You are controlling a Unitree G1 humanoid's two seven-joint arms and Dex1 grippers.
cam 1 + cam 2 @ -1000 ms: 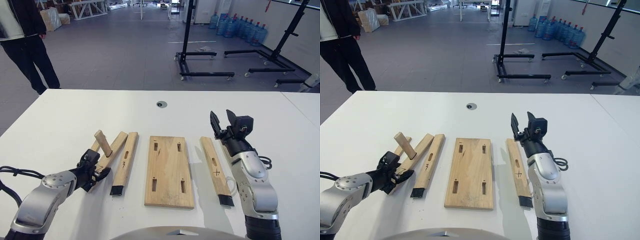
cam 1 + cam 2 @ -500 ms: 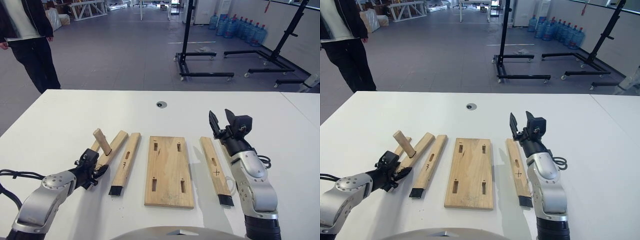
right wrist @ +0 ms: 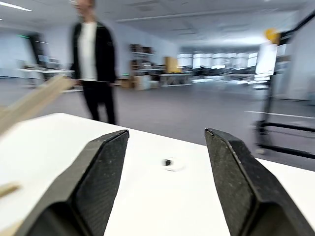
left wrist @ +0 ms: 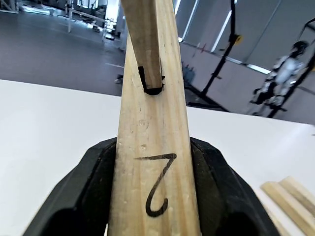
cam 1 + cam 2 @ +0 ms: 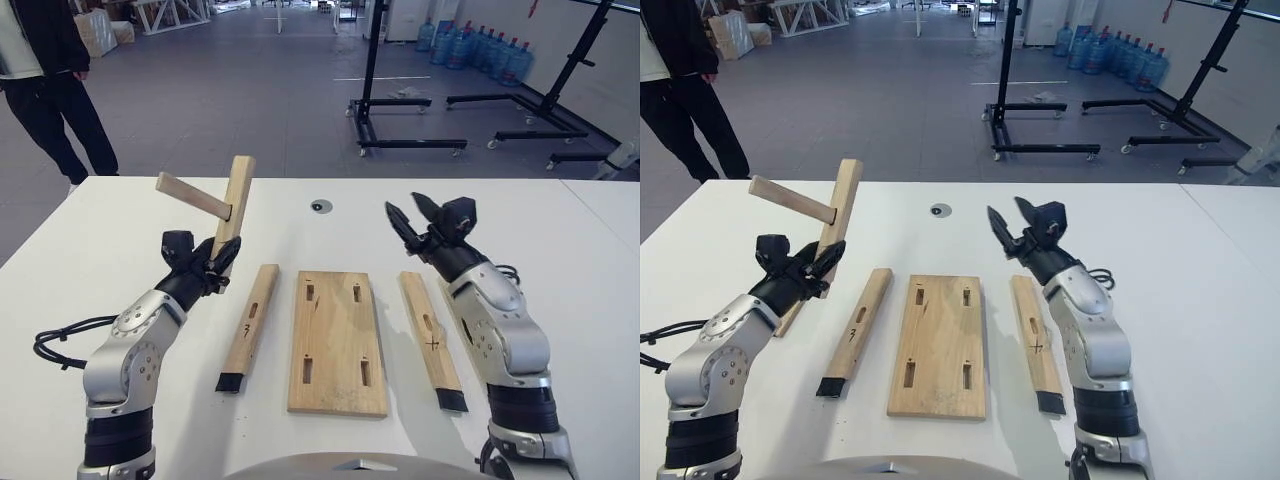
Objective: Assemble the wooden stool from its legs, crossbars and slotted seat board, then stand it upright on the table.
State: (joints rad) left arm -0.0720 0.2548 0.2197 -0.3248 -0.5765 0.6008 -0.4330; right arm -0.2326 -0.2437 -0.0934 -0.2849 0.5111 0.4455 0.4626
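Pinching leg (image 5: 234,200) upright over left side of table (image 5: 120,220): left gripper (image 5: 205,262), crossbar (image 5: 192,194) plugged into leg's slot; right gripper (image 5: 404,205) spread, empty, in the air; seat board (image 5: 336,340) flat at centre between two loose legs (image 5: 250,325).

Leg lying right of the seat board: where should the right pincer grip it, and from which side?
Probably mid-length on the leg, near its slot, from straight above, right pincer spanning the narrow width: it lies flat, long edges free of the seat board.
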